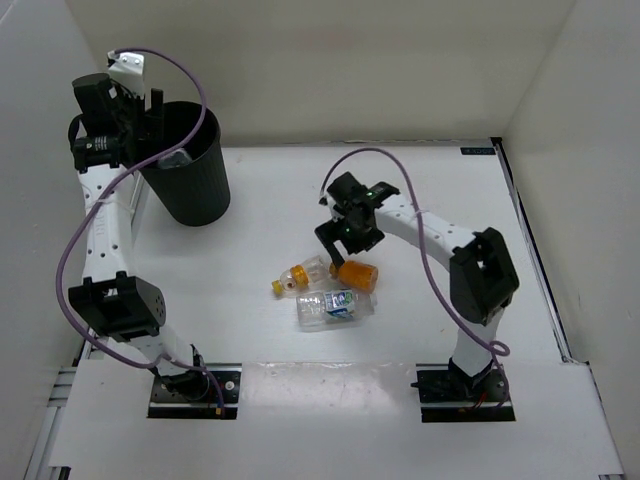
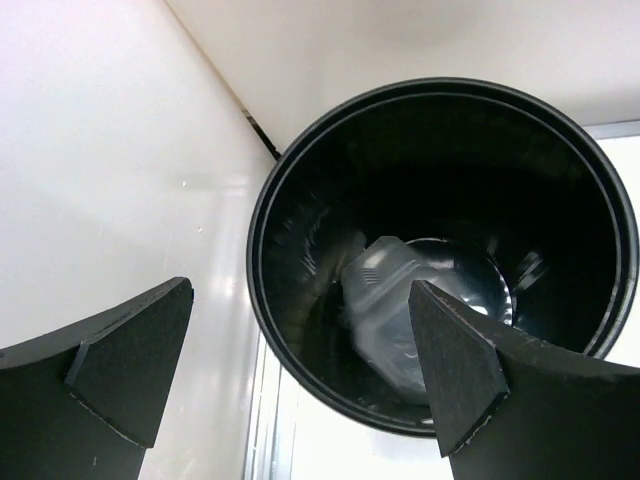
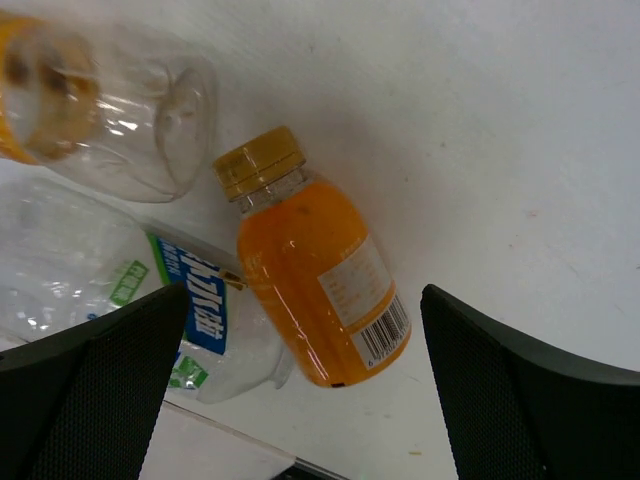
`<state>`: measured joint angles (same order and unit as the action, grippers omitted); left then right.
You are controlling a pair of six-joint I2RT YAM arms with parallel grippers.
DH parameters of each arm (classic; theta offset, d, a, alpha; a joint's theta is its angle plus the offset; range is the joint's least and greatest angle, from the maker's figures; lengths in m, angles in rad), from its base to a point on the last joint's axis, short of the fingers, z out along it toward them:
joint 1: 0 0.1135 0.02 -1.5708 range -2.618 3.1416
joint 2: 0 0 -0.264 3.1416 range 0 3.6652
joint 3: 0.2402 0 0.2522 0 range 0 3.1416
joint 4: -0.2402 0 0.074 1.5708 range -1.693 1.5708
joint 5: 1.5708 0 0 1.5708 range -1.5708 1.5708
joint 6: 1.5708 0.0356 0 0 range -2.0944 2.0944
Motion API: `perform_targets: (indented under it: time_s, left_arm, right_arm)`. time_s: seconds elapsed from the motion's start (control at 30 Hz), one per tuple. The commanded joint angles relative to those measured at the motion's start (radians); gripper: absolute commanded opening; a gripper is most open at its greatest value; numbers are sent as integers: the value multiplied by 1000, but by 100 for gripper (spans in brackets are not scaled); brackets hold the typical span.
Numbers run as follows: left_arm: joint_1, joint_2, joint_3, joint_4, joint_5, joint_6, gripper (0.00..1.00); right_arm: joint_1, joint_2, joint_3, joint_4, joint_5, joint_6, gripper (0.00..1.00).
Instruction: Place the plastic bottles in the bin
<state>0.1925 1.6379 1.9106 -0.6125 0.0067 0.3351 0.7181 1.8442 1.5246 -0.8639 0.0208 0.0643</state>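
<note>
**Right wrist: open jaws over the orange-filled bottle**

The right gripper, released, brackets that bottle, which lies slantwise below it. Clear bottles crowd its left. It should turn square across the body before clenching. The left gripper, also released, hangs over the bin.

- The bin, black and round, is seen from above, mouth open.
- One clear plastic bottle is dropping into it, not far below the rim.
- The left gripper hangs above the rim, black fingers spread wide, gripping nothing.
</note>
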Motion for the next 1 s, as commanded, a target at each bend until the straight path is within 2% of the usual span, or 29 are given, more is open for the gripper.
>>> perform_targets:
  time_s: [0.0,0.33,0.4,0.43,0.47,0.57,0.63,0.67,0.8,0.97]
  left_arm:
    - [-5,-90,-24,3,-4,-5,100]
    - [-15,-283,-177,-6,115,-7,100]
    - [-15,-302,-200,-6,145,-7,100]
    - [-15,-317,-223,-15,145,-7,100]
    - [-15,-317,-234,-15,154,-7,100]
    - [-15,-326,-260,-24,154,-7,100]
    - [-15,-326,-271,-33,154,-16,100]
    - [-15,-326,-271,-45,165,-16,100]
    - [-15,-326,-248,-99,235,-16,100]
    - [-34,-317,-196,-196,424,7,100]
  right_arm:
    - [11,38,43,-78,90,-58,100]
    - [20,127,8,-78,136,-67,100]
    - [20,139,-10,-78,117,-58,93]
    - [20,139,-29,-69,104,-58,88]
    - [20,150,-29,-69,103,-58,76]
    - [20,170,-41,-58,103,-49,60]
    - [20,170,-41,-58,93,-38,36]
    - [20,158,-32,-49,93,-38,20]
    - [-3,110,26,-40,93,-5,0]
    - [-93,21,123,-21,38,78,0]
